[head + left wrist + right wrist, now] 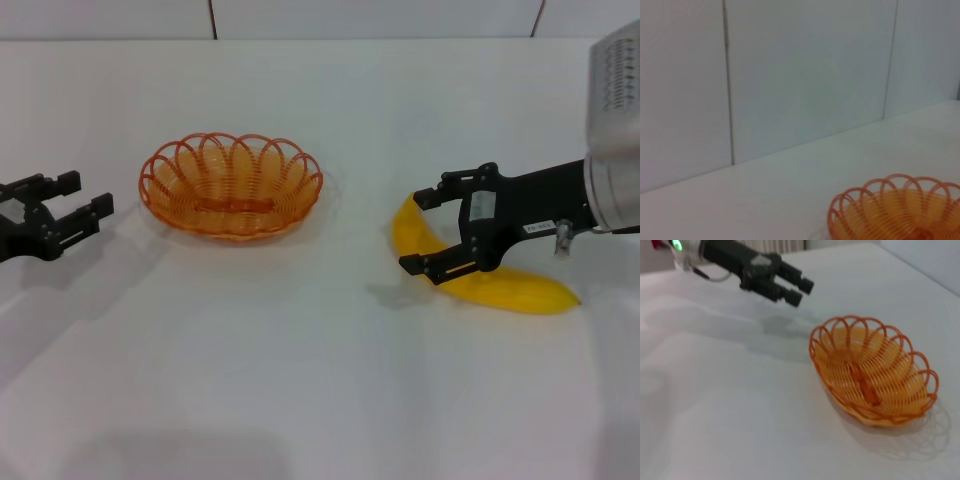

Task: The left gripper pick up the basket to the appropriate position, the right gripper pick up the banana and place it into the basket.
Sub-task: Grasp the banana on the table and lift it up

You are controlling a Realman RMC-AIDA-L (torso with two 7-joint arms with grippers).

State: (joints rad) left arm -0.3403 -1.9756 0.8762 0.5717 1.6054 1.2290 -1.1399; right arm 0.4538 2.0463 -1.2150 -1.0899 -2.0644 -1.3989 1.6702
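The orange basket (230, 186) stands on the white table, left of centre. It also shows in the left wrist view (900, 210) and in the right wrist view (872, 372), and it is empty. My left gripper (88, 196) is open and empty at the far left, a short gap from the basket's left rim. It also shows in the right wrist view (802, 292). The yellow banana (515, 288) lies on the table at the right. My right gripper (420, 230) is open, low over the banana's left part, with both fingers above it.
The white table (300, 380) runs back to a pale panelled wall (790, 75). A wide stretch of tabletop lies between the basket and the banana.
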